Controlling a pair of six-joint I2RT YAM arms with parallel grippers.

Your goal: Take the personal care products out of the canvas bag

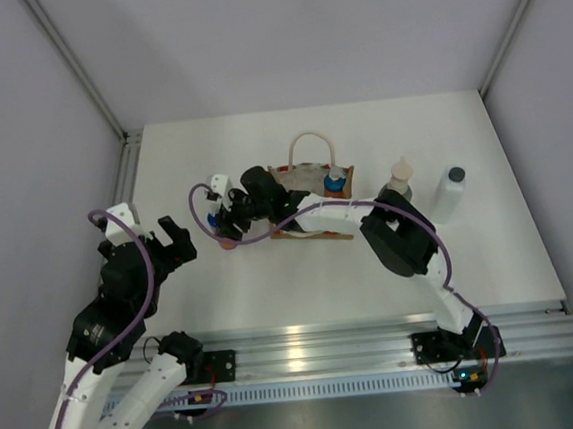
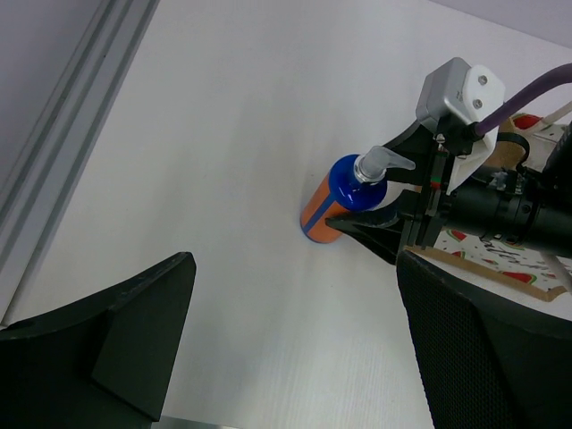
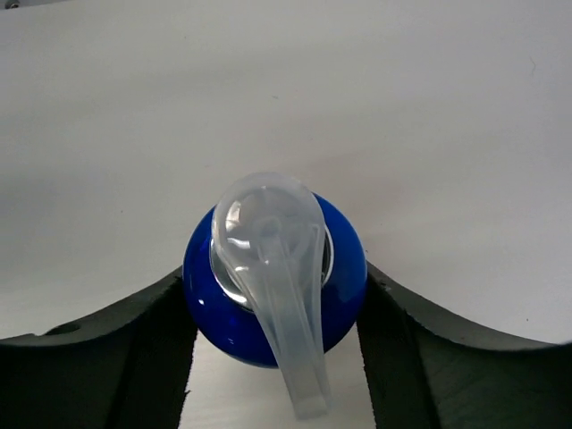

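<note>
An orange bottle [image 2: 322, 213] with a blue top and clear pump stands on the white table, left of the canvas bag [image 1: 309, 187]. My right gripper [image 1: 226, 230] is opening around its blue top; in the right wrist view both fingers are beside the blue shoulder [image 3: 340, 268]. A second blue-capped bottle [image 1: 336, 180] sticks up inside the bag. A grey-green bottle with a beige cap [image 1: 399, 180] and a white bottle with a bluish top [image 1: 448, 195] stand right of the bag. My left gripper [image 1: 174, 242] is open and empty, left of the orange bottle.
The bag's patterned front [image 2: 500, 264] shows at the right of the left wrist view. An aluminium rail [image 1: 378, 342] runs along the table's near edge, and grey walls close in the left, back and right sides.
</note>
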